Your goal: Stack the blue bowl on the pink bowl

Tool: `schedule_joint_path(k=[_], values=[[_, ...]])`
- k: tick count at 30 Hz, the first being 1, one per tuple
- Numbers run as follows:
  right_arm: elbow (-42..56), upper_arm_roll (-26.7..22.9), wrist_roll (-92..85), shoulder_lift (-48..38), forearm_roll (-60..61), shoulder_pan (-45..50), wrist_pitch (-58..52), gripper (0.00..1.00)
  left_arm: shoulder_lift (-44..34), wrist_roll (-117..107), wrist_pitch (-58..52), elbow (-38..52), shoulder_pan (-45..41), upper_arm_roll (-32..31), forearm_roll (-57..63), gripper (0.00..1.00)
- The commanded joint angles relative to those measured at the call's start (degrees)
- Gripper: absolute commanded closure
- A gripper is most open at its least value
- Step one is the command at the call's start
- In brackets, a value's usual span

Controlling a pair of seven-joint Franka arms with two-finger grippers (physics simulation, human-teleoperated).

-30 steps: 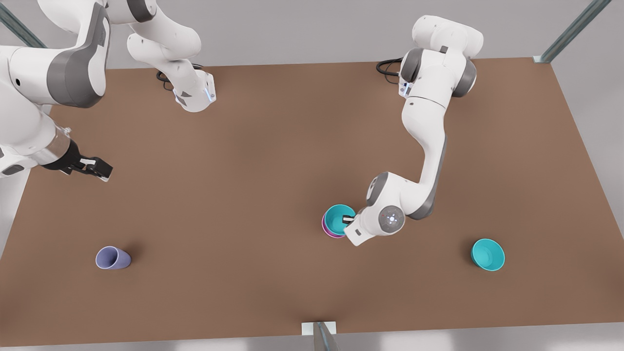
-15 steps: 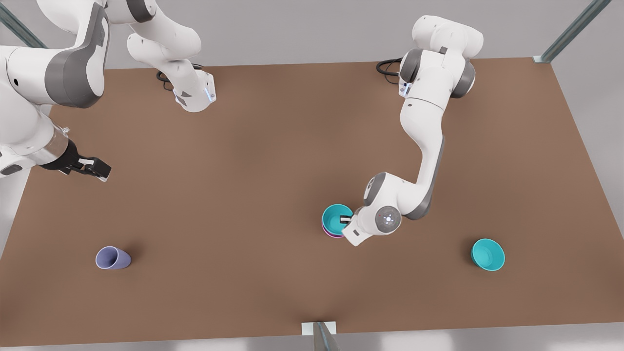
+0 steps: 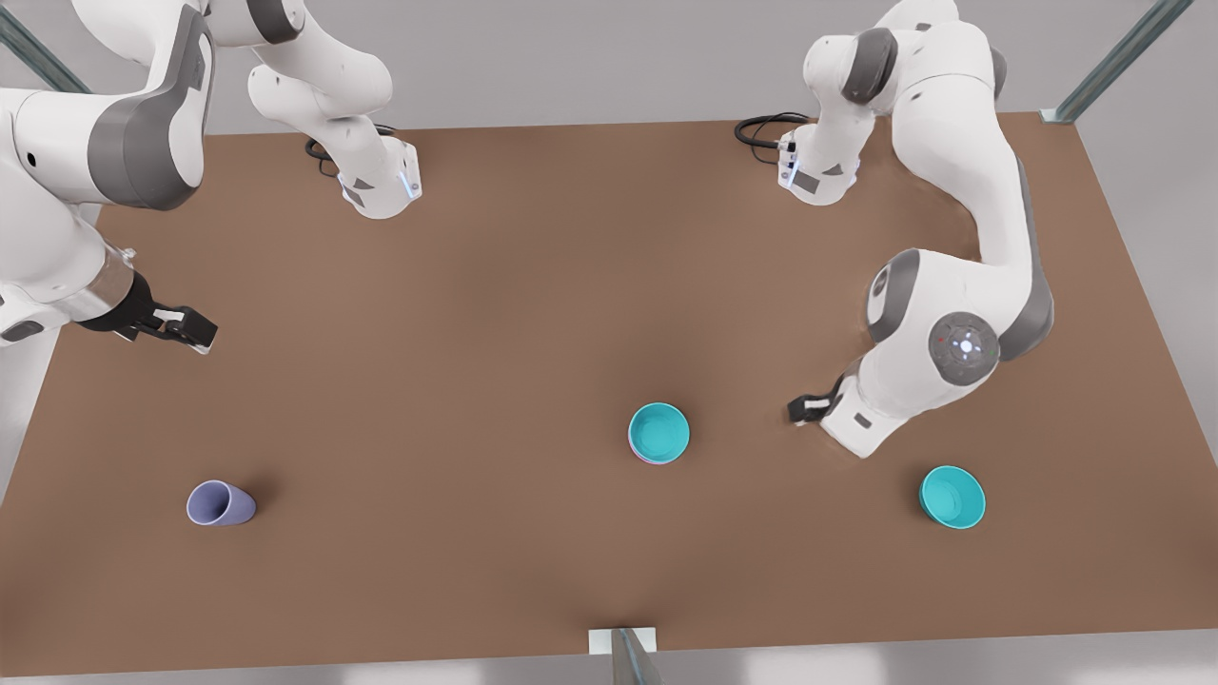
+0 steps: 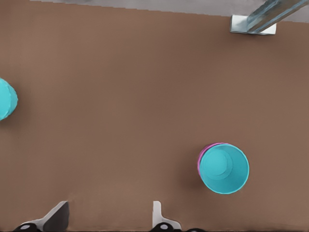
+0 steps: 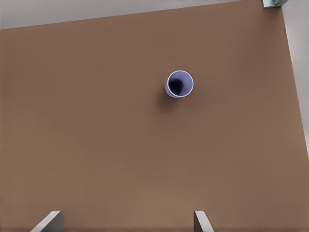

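The blue bowl (image 3: 658, 431) sits nested in the pink bowl (image 3: 640, 456), of which only a thin rim edge shows below it. In the left wrist view the blue bowl (image 4: 224, 168) covers the pink bowl (image 4: 199, 159) except for a sliver. My left gripper (image 3: 799, 411) hangs open and empty above the table, well apart from the stack toward the front view's right; its fingertips (image 4: 157, 215) frame bare table around my left gripper (image 4: 108, 220). My right gripper (image 3: 186, 328) waits open at the front view's left, its own view showing my right gripper (image 5: 125, 222) over the table with the lavender cup.
A second teal bowl (image 3: 952, 496) (image 4: 6, 99) stands at the front view's right, near the left arm. A lavender cup (image 3: 219, 502) (image 5: 180, 84) stands near the front left. A metal post (image 3: 623, 652) (image 4: 260, 14) rises at the table's front edge.
My left gripper let go of the blue bowl's rim, rose and pulled away toward the front view's right. The blue bowl stays in the pink bowl. The right arm has not moved.
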Motion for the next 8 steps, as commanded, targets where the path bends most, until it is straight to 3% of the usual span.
schedule_joint_path(k=[1,3,4,5,8], values=[[0.0,0.0,0.0,-0.1,0.0,0.0,0.0,0.00,-4.6,10.8,-21.2,0.0,0.8,-0.1,8.3,0.00],[0.0,0.0,0.0,-0.1,0.0,0.0,0.0,0.00,-7.8,17.9,-22.3,-0.4,1.7,-0.1,8.6,0.00],[0.0,0.0,0.0,-0.1,0.0,0.0,0.0,0.00,-16.7,18.6,-14.7,-11.3,4.9,-0.2,8.2,0.00],[0.0,0.0,0.0,-0.1,0.0,0.0,0.0,0.00,-19.9,18.5,-11.0,-16.4,5.0,-0.5,8.5,0.00],[0.0,0.0,0.0,-0.1,0.0,0.0,0.0,0.00,-19.5,18.3,-12.7,-16.1,4.9,-1.5,7.4,0.00]])
